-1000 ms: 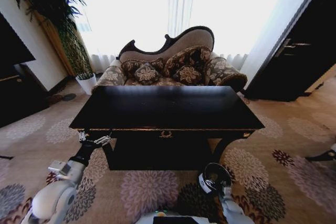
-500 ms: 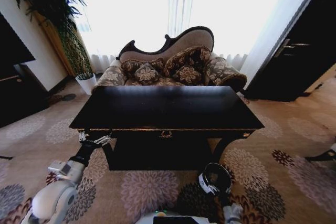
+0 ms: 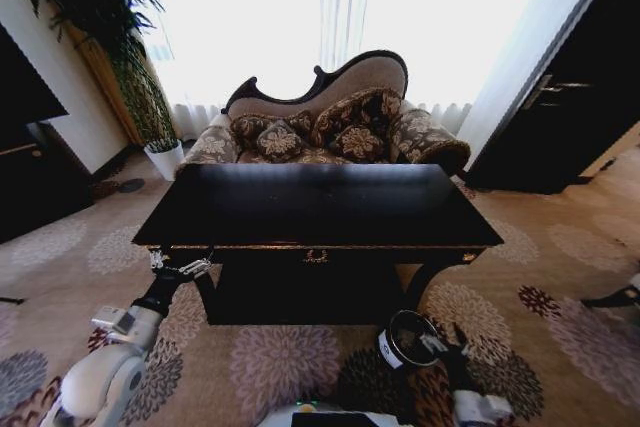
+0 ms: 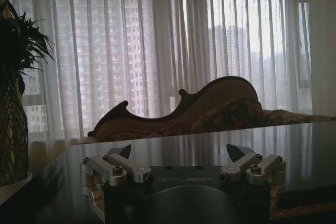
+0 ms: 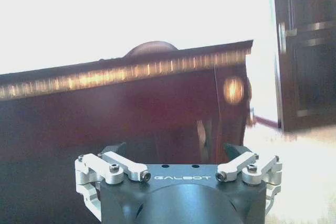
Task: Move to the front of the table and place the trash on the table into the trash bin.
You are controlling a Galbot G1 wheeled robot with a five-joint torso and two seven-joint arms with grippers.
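Head view: black counter (image 3: pixel 318 205) at centre, sofa (image 3: pixel 330 122) behind it at 12 o'clock; trash bin (image 3: pixel 405 339) on the carpet at 5 o'clock, just beside the right tool (image 3: pixel 447 339); left tool (image 3: pixel 180 269) at the counter's front-left corner. Left wrist view: left tool (image 4: pixel 178 157), fingers apart, at counter-top level. Right wrist view: right tool (image 5: pixel 176 153), fingers apart, below the counter's gold-trimmed edge (image 5: pixel 126 72).

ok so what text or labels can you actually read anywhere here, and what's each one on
"GALBOT": on the left gripper body, faint, in the left wrist view.
"GALBOT": on the right gripper body, in the right wrist view.
White label on the trash bin: too small to read.
Gold emblem on the table: no lettering legible.
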